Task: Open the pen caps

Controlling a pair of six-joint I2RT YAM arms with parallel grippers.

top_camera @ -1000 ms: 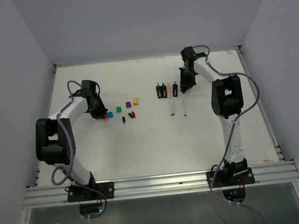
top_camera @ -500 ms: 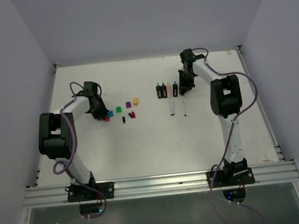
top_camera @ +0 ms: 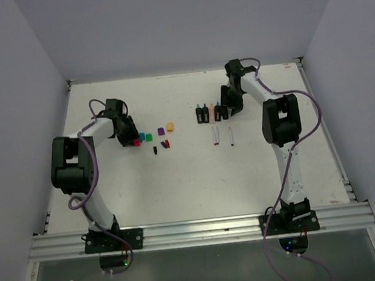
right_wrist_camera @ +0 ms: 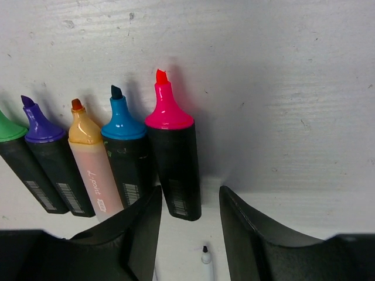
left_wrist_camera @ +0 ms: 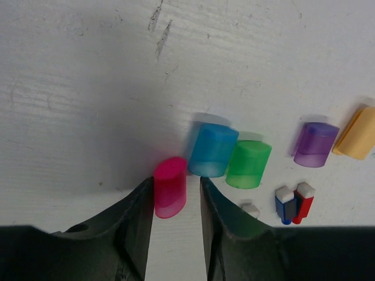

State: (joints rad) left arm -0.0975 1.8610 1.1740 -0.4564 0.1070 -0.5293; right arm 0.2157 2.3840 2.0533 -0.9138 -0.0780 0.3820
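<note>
Left hand [left_wrist_camera: 174, 205] standing apart around pink translucent plastic cap [left_wrist_camera: 170, 187] resting on white table [left_wrist_camera: 88, 88]. Cap looking light, slick, skidding easily; pinching mid-wall seeming best. Right hand [right_wrist_camera: 190, 205] gaping at pink-tipped black highlighter [right_wrist_camera: 173, 170].

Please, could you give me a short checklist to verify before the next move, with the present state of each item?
1. Left tool open: ok; the translucent pink plastic cap sits between its fingers, gap on one side.
2. Translucent blue cap and green cap beyond the fingertips: ok.
3. Right tool open: ok; not clamping the black highlighter with the pink tip.
4. Row of five highlighters uncapped: ok.
5. All three thin white pens uncapped: cannot tell; only one thin white pen shows its tip clearly, bare.
</note>
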